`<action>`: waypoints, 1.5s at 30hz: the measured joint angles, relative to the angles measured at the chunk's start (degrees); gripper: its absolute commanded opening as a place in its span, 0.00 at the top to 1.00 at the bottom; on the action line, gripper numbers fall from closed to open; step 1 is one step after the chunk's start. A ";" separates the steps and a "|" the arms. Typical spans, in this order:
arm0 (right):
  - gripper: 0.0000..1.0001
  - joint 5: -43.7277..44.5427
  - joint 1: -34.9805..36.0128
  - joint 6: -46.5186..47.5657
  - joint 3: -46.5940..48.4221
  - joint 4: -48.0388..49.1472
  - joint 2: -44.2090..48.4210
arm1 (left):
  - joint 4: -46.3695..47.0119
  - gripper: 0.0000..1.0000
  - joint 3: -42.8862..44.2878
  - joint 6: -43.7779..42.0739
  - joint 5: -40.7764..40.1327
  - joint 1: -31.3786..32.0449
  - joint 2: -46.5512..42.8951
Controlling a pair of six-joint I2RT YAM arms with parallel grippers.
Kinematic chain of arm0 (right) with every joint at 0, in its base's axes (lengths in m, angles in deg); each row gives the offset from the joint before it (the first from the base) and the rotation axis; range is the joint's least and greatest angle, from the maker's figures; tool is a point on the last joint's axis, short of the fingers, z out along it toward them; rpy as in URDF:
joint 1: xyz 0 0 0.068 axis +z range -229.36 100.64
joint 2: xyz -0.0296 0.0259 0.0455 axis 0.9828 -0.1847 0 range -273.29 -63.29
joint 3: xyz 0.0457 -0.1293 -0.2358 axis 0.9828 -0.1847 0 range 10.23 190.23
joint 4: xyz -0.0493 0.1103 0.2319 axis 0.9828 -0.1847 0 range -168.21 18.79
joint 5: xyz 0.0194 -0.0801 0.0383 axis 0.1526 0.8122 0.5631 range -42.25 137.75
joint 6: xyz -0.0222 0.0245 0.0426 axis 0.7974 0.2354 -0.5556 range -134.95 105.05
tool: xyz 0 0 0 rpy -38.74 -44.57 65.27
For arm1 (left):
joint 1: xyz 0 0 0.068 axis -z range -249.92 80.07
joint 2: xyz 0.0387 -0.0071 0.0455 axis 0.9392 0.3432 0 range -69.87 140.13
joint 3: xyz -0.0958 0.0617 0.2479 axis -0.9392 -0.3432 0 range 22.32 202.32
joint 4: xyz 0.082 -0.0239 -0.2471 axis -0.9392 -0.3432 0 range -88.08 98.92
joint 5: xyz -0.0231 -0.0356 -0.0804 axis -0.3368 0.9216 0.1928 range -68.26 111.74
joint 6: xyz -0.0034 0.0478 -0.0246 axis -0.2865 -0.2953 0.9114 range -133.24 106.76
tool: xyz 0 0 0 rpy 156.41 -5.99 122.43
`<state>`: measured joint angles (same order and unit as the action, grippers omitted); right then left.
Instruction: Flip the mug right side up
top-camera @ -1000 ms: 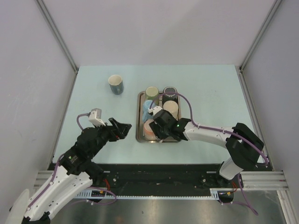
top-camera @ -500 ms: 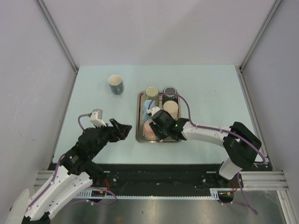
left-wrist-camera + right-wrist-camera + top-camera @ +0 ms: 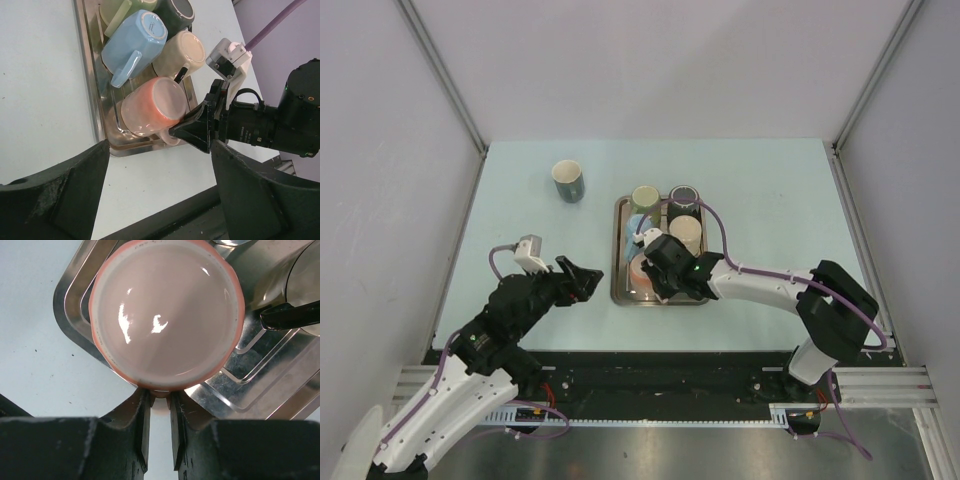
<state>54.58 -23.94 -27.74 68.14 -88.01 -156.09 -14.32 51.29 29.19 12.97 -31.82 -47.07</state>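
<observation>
Right wrist view is showing the mug [image 3: 165, 315] sitting base-up at frame centre in the tray [image 3: 67, 290]. The right gripper [image 3: 160, 412] is clamping what is probably its handle. Lifting and flipping are remaining. The left gripper [image 3: 582, 276] is hanging spread apart.

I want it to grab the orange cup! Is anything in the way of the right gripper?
Nothing visible is. The right gripper has a finger on each side of the handle of the orange upside-down ceramic mug in the metal tray; the cream mug stands beside it, not between.
</observation>
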 measured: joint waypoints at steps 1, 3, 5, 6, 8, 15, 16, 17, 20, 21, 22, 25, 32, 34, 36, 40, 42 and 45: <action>1.00 0.02 0.00 0.00 0.09 -0.09 -0.04 | -0.02 0.14 -0.07 0.00 0.02 0.00 0.00; 1.00 0.26 0.15 0.00 0.24 -0.15 -0.15 | 0.02 0.14 -0.09 0.00 0.04 0.00 0.00; 1.00 0.70 0.46 0.00 0.31 -0.24 -0.20 | 0.02 0.14 -0.09 0.02 0.04 0.00 0.00; 1.00 0.85 0.59 0.00 0.31 -0.28 -0.20 | 0.02 0.14 -0.11 0.02 0.04 0.00 0.00; 1.00 1.16 0.94 0.02 0.31 -0.33 -0.17 | 0.02 0.14 -0.11 0.00 0.04 0.02 -0.02; 1.00 1.20 2.67 -0.04 0.42 -5.95 5.25 | 0.11 0.12 -0.11 -0.39 -0.02 0.02 -0.76; 1.00 1.18 2.84 -0.17 0.50 -7.10 7.30 | 0.26 0.12 -0.11 -0.44 -0.02 0.02 -0.83; 1.00 1.01 2.99 -0.48 0.59 -8.20 9.53 | 0.59 0.11 -0.11 -0.48 -0.02 0.02 -0.85; 1.00 -0.44 2.29 -1.88 1.07 -9.99 16.79 | 2.82 0.10 -0.13 -0.48 0.20 0.02 -0.87; 1.00 -1.33 1.51 -2.78 1.46 -10.38 19.76 | 4.07 0.10 -0.13 -0.46 0.52 0.02 -0.85; 1.00 -2.19 0.63 -3.63 1.86 -10.56 22.14 | 5.51 0.09 -0.13 -0.46 1.09 0.02 -0.85; 1.00 -5.86 -2.71 -6.54 2.16 -10.12 28.06 | 11.13 0.08 -0.26 -0.35 4.13 0.02 -0.48; 1.00 -22.27 -15.98 -17.35 -4.50 -1.09 37.86 | 32.41 0.06 -6.12 5.40 16.90 0.02 4.66; 1.00 -27.06 -20.26 -22.21 -8.52 4.20 39.98 | 40.57 0.06 -8.83 8.68 21.11 0.02 7.80; 1.00 -30.47 -23.04 -26.38 -11.69 8.85 41.00 | 47.69 0.05 -10.43 11.74 24.70 0.13 11.72; 1.00 -36.41 -24.41 -34.21 -16.00 17.70 41.33 | 57.22 0.04 -10.25 14.71 28.87 1.68 18.78; 1.00 -38.40 -24.44 -37.11 -17.07 21.68 41.38 | 59.74 0.03 -9.25 14.67 29.64 3.87 21.14; 1.00 -40.59 -24.41 -40.44 -17.51 26.88 41.44 | 61.35 0.03 -6.75 14.08 29.97 7.02 23.21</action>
<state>13.99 -48.35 -68.18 50.63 -61.12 -114.65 47.03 44.54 43.27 42.93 -24.80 -23.85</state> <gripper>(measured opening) 0.221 0.967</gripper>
